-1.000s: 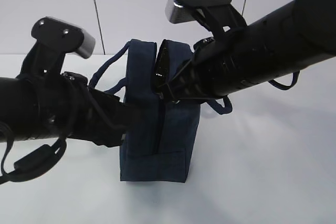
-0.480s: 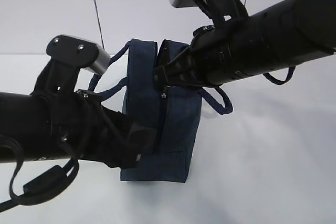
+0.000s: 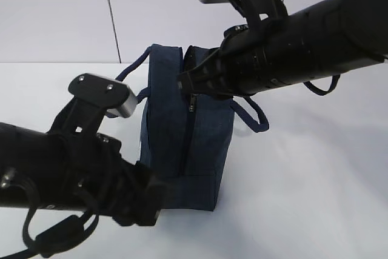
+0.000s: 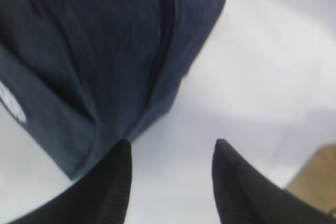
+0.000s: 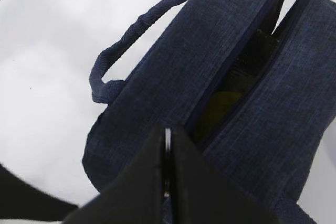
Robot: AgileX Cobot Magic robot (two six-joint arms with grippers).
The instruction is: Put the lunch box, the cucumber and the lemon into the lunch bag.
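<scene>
Lunch bag (image 3: 185,144) standing upright on white tabletop (image 3: 303,198), boxy navy woven fabric, loop handles drooping off both sides. Top zipper partly parted, dark slot showing, something yellowish (image 5: 220,106) sitting inside, too dim to name. Right end effector (image 5: 167,182) pressing black tapered fingers together, pinching thin metal zipper pull (image 5: 167,153) at bag's top end. Left end effector (image 4: 170,182) hanging spread, gripping nothing, blurry pointed fingertips just beside bag's lower corner over smooth tabletop.

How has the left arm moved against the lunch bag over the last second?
Yes: the left tool has dropped and pulled back toward the camera, from mid-height beside the lunch bag to its base.
</scene>
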